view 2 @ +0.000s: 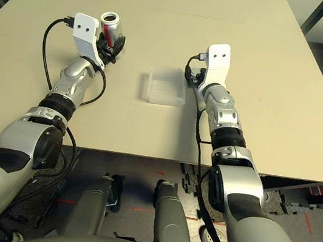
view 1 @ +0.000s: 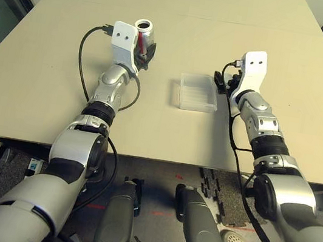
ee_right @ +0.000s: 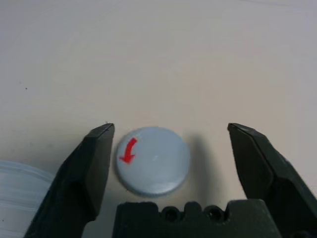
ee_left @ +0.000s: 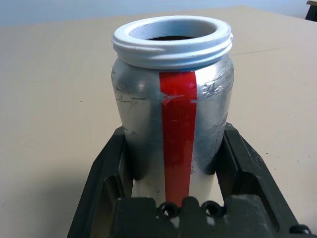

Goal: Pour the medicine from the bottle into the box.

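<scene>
Surface (view 1: 45, 78) carries the clear box (view 1: 198, 92) at centre, apparently empty. Left claw (ee_left: 173, 163) clenched on the uncapped bottle (view 1: 143, 35), upright at box's 10 o'clock. Right claw (ee_right: 173, 144) released, straddling the grey cap (ee_right: 153, 159) on the surface. Pour not yet done; pill unseen.

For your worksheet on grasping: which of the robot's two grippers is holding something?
The left gripper, clamped around the silvery red-striped bottle; the right gripper is open over the round grey cap.

Silvery bottle (ee_left: 171, 124) with red stripe and white rim; grey cap (ee_right: 153, 159) with red arrow.
</scene>
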